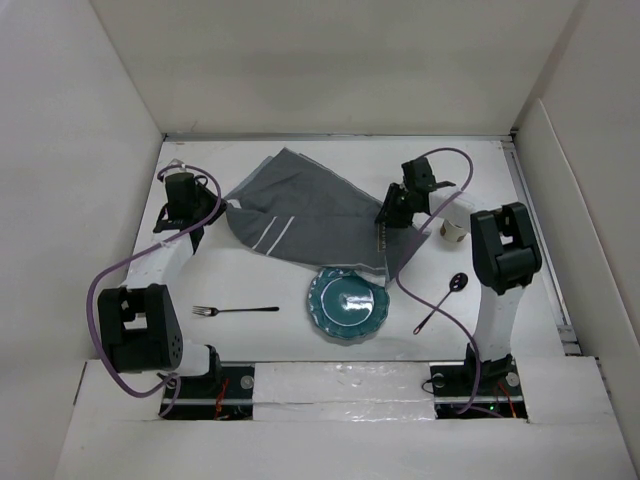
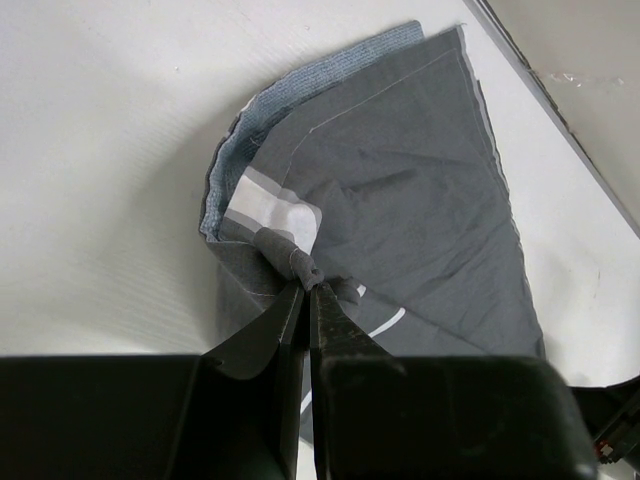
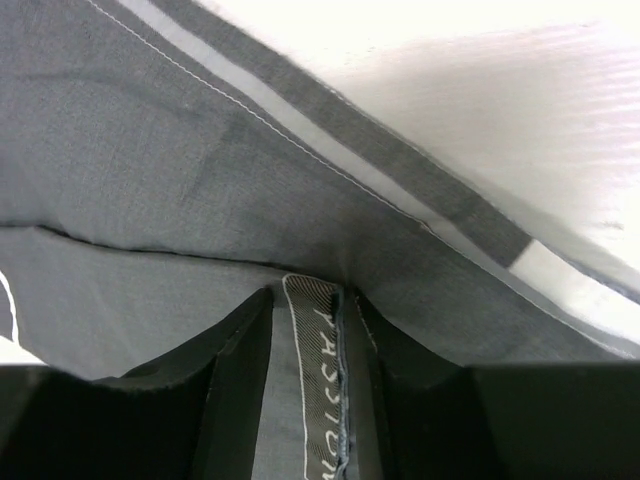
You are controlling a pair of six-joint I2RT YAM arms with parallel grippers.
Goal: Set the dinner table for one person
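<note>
From above, the white table point(image 1: 250, 345) carries a grey cloth point(image 1: 300, 210) spread across its far middle, with a teal scalloped plate point(image 1: 347, 303) just in front of the cloth's near right corner. A fork point(image 1: 235, 310) lies left of the plate, apart from it, and a dark spoon point(image 1: 442, 300) lies slanted to the plate's right. A small pale cup point(image 1: 452, 231) stands further back on the right. The left claw point(image 1: 222, 206) meets the cloth's left corner and the right claw point(image 1: 385, 225) sits at its right edge; a purple cable point(image 1: 97, 290) loops off the left arm. In the left wrist view, the left claw point(image 2: 307, 290) is pressed together on a bunched fold of the cloth point(image 2: 420, 180), which shows a pale stripe and is held up off the table point(image 2: 100, 150). In the right wrist view, the right claw point(image 3: 315, 310) has its 2 fingers point(image 3: 235, 360) somewhat apart, with a lettered strip of the cloth point(image 3: 150, 170) filling the gap; I cannot tell whether they pinch it. A patch of table point(image 3: 480, 90) shows beyond the cloth's striped hem.
</note>
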